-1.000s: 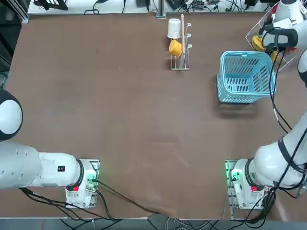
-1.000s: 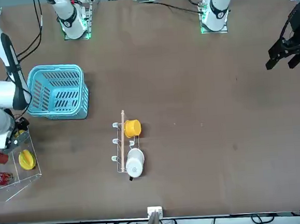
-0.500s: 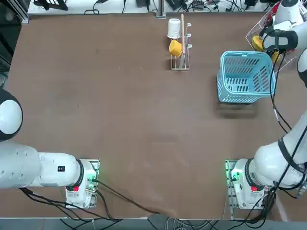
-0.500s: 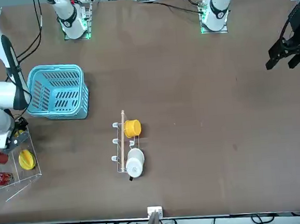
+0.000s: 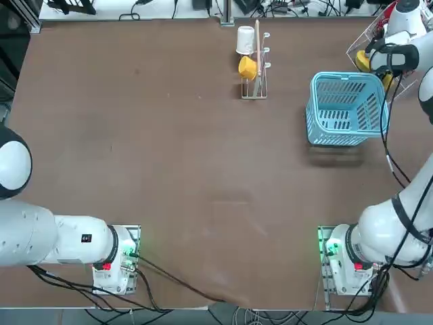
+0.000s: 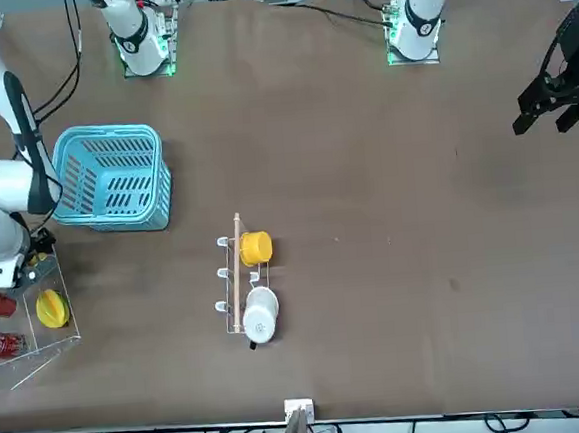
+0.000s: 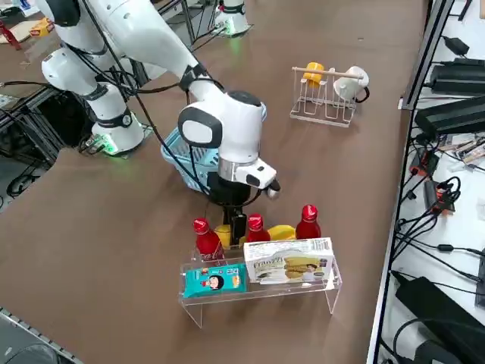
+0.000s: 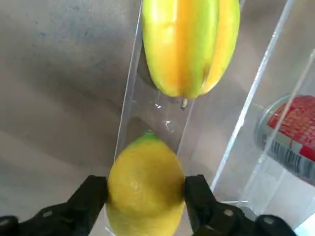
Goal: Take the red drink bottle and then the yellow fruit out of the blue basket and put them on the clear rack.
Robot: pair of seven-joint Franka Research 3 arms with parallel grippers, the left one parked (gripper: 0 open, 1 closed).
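Note:
My right gripper (image 8: 146, 189) is shut on the yellow fruit (image 8: 144, 167), a small lemon, with one finger (image 8: 91, 196) on each side. It holds the lemon at the edge of the clear rack (image 7: 330, 292), whose thin wall stands just behind it. In the side view the gripper (image 7: 232, 224) reaches down among three red bottles (image 7: 254, 227) standing on the rack; I cannot tell which came from the basket. The blue basket (image 5: 345, 76) stands next to the rack (image 5: 362, 42) and holds nothing.
A ridged yellow-green starfruit (image 8: 189, 44) and snack packets (image 7: 288, 267) also sit on the rack. A wooden cup stand (image 5: 256, 64) with a yellow and a white cup stands at the table's far middle. The table's right edge runs close past the rack.
My right wrist has shifted only slightly at the rack's edge. The basket, cup stand and rack have not moved.

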